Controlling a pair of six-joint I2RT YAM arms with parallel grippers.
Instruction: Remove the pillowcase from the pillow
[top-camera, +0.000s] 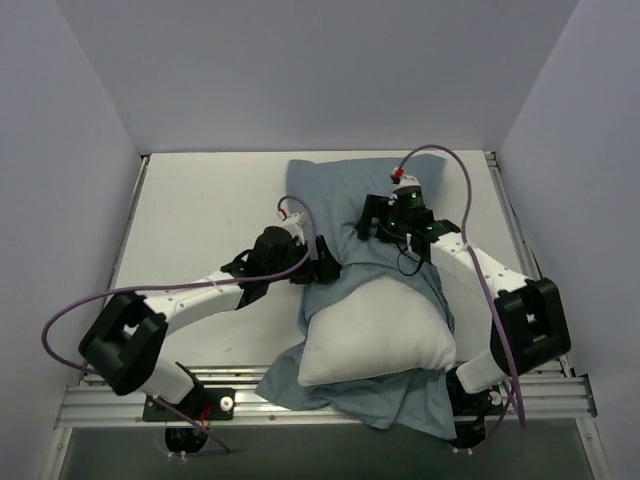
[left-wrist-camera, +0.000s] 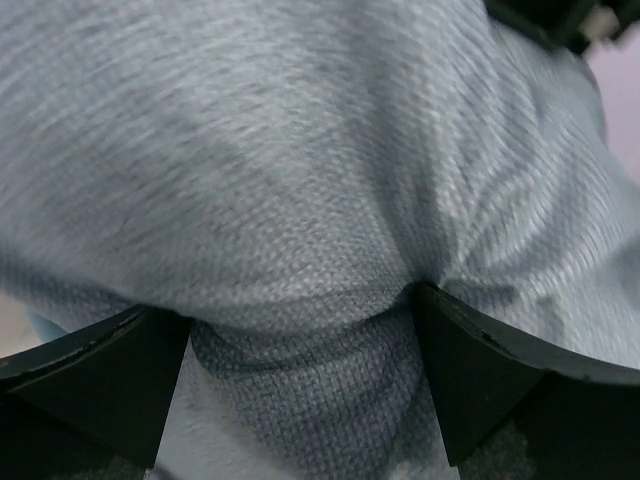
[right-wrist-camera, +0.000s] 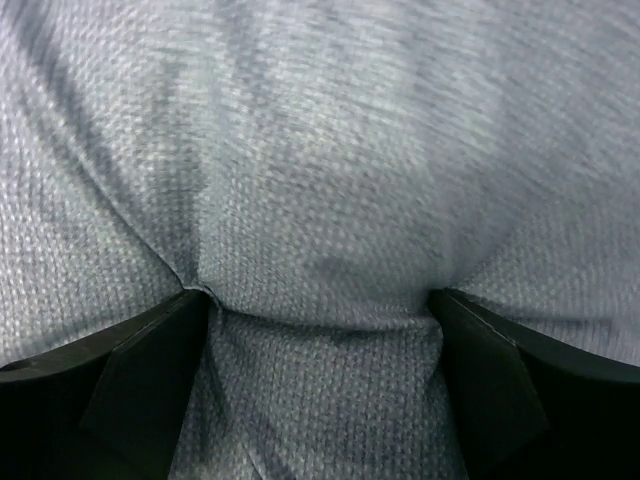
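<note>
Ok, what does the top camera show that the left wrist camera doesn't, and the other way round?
Only the top view: the white pillow bulging out at the near end, the right arm, and the table. Only the left wrist view: the cloth's weave up close, puckered where the left claw presses its spread black fingers into it. Both: the grey-blue pillowcase.

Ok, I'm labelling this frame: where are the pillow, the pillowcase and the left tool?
pillow (top-camera: 375, 335): top view, its bare white near end.
pillowcase (top-camera: 330, 185): top view, its grey-blue far corner.
left tool (left-wrist-camera: 302, 315): left wrist view, the gap between its two fingers.
</note>
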